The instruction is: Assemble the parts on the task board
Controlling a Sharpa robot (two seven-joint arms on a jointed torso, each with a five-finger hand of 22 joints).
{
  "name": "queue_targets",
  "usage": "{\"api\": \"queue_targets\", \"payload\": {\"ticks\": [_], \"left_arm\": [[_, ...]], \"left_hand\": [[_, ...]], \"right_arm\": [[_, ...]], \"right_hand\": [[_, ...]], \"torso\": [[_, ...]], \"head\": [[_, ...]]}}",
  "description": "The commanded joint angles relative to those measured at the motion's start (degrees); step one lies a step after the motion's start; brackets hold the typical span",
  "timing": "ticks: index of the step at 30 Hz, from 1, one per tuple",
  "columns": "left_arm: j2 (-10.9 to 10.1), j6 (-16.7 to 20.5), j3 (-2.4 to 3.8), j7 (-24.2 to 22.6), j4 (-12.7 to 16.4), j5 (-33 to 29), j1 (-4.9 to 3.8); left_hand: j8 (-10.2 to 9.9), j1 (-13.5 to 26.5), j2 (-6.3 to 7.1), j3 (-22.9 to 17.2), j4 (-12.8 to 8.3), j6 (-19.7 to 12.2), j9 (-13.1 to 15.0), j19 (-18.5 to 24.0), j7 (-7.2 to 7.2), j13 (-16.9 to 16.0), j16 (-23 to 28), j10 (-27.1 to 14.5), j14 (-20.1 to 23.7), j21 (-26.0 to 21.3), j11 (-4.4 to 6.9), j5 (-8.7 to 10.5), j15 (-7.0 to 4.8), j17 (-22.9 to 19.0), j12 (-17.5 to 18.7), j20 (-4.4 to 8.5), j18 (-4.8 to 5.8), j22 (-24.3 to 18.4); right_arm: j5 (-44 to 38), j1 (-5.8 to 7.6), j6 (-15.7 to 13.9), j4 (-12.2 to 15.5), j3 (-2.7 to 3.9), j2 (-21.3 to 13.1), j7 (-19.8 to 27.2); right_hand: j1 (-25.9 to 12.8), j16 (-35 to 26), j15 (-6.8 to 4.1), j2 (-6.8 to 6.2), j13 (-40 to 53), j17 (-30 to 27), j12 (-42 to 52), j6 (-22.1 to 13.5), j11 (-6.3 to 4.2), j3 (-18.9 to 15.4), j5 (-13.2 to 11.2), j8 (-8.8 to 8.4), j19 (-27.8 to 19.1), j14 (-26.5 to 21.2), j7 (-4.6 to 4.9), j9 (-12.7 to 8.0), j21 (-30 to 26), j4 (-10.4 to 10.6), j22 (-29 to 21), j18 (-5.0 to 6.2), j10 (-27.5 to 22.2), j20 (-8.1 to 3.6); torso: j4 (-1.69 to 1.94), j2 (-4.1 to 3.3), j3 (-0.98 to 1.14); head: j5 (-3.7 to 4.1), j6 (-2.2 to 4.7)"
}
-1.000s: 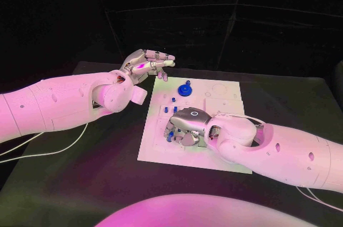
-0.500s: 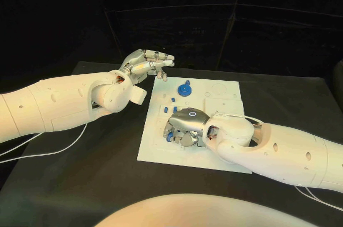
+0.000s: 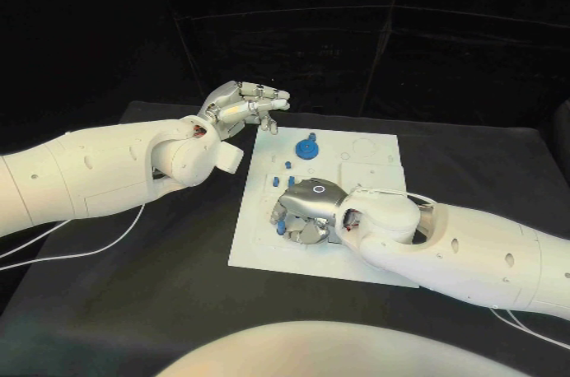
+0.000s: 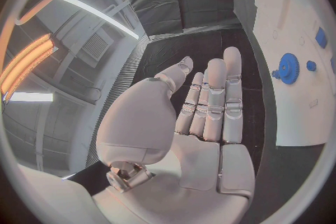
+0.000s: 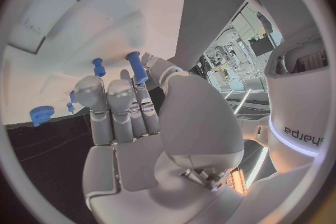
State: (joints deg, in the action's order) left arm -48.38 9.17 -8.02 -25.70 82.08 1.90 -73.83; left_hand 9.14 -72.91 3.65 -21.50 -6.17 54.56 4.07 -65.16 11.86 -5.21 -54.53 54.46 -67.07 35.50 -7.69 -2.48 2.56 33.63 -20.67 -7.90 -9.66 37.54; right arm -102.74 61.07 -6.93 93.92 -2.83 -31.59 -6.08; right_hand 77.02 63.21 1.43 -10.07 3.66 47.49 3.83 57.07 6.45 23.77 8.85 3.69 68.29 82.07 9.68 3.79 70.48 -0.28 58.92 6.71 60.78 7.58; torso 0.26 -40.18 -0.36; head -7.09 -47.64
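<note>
Task board [image 3: 357, 253] lies white in the middle of the black table [image 3: 142, 303], long side running away from the robot. On it we see a blue gear [image 3: 308, 149] standing near the far edge, and small blue pegs [image 3: 289, 165] in a loose cluster between the gear and the board's centre. Right hand [image 3: 311, 212] sits low over the board's centre-left, fingers pointing down; in the right wrist view we see a blue peg [image 5: 136, 67], not gripped, between thumb and a fingertip, other fingers nearly straight. Left hand [image 3: 244, 105] hovers above the table just off the board's far-left corner, well apart from the parts, fingers straight and close together, thumb out, holding nothing
</note>
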Motion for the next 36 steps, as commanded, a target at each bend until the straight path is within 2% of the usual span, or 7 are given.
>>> {"api": "queue_targets", "payload": {"ticks": [1,6,14,22,28,29,36], "left_arm": [[-0.04,-0.68,0.05,-0.1,0.08,-0.19,-0.06],[-0.05,-0.7,0.05,-0.07,0.05,-0.19,-0.06],[-0.09,-0.78,0.05,0.01,-0.02,-0.19,-0.06],[-0.22,-0.82,0.04,0.14,0.05,-0.19,-0.06],[-0.31,-0.77,0.03,0.19,0.15,-0.19,-0.07],[-0.34,-0.76,0.02,0.19,0.2,-0.19,-0.07],[-0.49,-0.74,0.0,0.19,0.6,-0.19,-0.07]], "left_hand": [[0.27,-0.19,-0.57,0.38,0.09,-0.56,-0.02,-0.13,-0.04,-0.08,-0.19,-0.36,0.37,-0.25,0.05,-0.29,-0.04,-0.06,-0.31,-0.2,-0.81,-0.06],[0.27,-0.19,-0.57,0.38,0.09,-0.56,-0.02,-0.13,-0.04,-0.08,-0.19,-0.36,0.37,-0.25,0.05,-0.29,-0.04,-0.06,-0.31,-0.2,-0.81,-0.06],[0.31,-0.21,-0.57,0.5,0.07,-0.65,-0.02,-0.14,-0.01,-0.07,-0.22,-0.47,0.4,-0.28,0.02,-0.29,-0.03,-0.11,-0.38,-0.2,-0.81,-0.1],[0.31,-0.21,-0.57,0.5,0.07,-0.65,-0.02,-0.14,-0.01,-0.07,-0.22,-0.47,0.4,-0.28,0.02,-0.29,-0.03,-0.11,-0.38,-0.2,-0.81,-0.1],[0.31,-0.22,-0.57,0.52,0.06,-0.67,-0.03,-0.15,-0.01,-0.07,-0.22,-0.49,0.41,-0.29,0.02,-0.29,-0.03,-0.13,-0.39,-0.2,-0.81,-0.12],[0.32,-0.23,-0.57,0.55,0.05,-0.69,-0.03,-0.15,0.0,-0.07,-0.23,-0.52,0.42,-0.31,0.01,-0.29,-0.03,-0.14,-0.41,-0.2,-0.8,-0.13],[0.32,-0.23,-0.57,0.55,0.05,-0.69,-0.03,-0.15,0.0,-0.07,-0.23,-0.52,0.42,-0.31,0.01,-0.29,-0.03,-0.14,-0.41,-0.2,-0.8,-0.13]], "right_arm": [[-0.75,0.06,-1.19,0.18,0.0,-0.07,-0.13],[-0.75,0.01,-3.75,0.52,-0.01,-0.46,0.25],[1.62,-0.13,-13.92,2.5,-0.01,-3.41,2.46],[16.21,0.97,-17.36,8.72,0.7,-13.95,2.85],[27.3,2.19,-14.5,12.08,1.0,-23.36,-1.69],[27.83,2.26,-14.28,12.49,1.01,-24.57,-3.1],[25.55,2.36,-13.35,14.7,0.96,-29.61,-13.38]], "right_hand": [[-0.46,-0.34,-0.07,0.26,0.06,-0.08,0.35,-0.4,-0.01,-0.32,0.33,0.06,-0.4,-0.27,0.07,0.07,-0.24,-0.03,-0.09,0.39,-0.3,-0.12],[-0.66,-0.44,-0.03,0.38,0.11,-0.39,0.96,-0.54,0.05,-2.76,0.34,0.08,-0.47,-0.33,0.11,0.11,-0.74,0.19,-0.6,0.45,-1.15,-0.03],[1.01,-5.11,0.61,1.74,0.23,-7.5,2.7,-6.04,0.72,-13.81,0.73,0.02,-4.69,-3.13,-0.11,0.07,-6.12,1.87,-7.24,1.68,-7.26,0.57],[1.91,-3.0,0.42,3.35,0.95,-5.79,8.5,-5.12,0.48,-18.75,1.22,0.78,-2.9,-1.8,1.44,0.45,-5.17,4.04,-5.74,1.31,-1.53,0.41],[-1.82,5.16,-2.8,4.08,6.1,5.46,17.44,0.57,-3.63,-21.94,4.15,4.24,6.29,2.51,-2.0,1.48,3.67,7.88,6.12,-1.05,13.56,-2.33],[-2.27,6.54,-3.47,4.22,8.41,7.3,19.18,0.88,-4.22,-23.04,4.71,4.9,7.67,2.93,-2.51,1.55,5.16,8.84,8.08,-1.48,14.24,-3.48],[-5.58,14.06,-4.57,3.38,27.78,18.3,36.43,1.99,-5.61,-30.18,9.24,9.33,11.76,4.32,-3.97,3.16,10.26,15.35,15.51,-3.08,14.6,-4.3]], "torso": [[0.0,0.02,0.01],[-0.04,0.03,0.04],[-0.14,0.08,0.08],[-0.25,0.35,-0.15],[-0.68,0.62,-0.25],[-0.78,0.67,-0.29],[-1.31,0.8,-0.32]], "head": [[0.06,-0.01],[0.14,0.08],[0.69,0.72],[2.85,1.95],[5.0,2.46],[5.29,2.51],[6.9,2.79]]}}
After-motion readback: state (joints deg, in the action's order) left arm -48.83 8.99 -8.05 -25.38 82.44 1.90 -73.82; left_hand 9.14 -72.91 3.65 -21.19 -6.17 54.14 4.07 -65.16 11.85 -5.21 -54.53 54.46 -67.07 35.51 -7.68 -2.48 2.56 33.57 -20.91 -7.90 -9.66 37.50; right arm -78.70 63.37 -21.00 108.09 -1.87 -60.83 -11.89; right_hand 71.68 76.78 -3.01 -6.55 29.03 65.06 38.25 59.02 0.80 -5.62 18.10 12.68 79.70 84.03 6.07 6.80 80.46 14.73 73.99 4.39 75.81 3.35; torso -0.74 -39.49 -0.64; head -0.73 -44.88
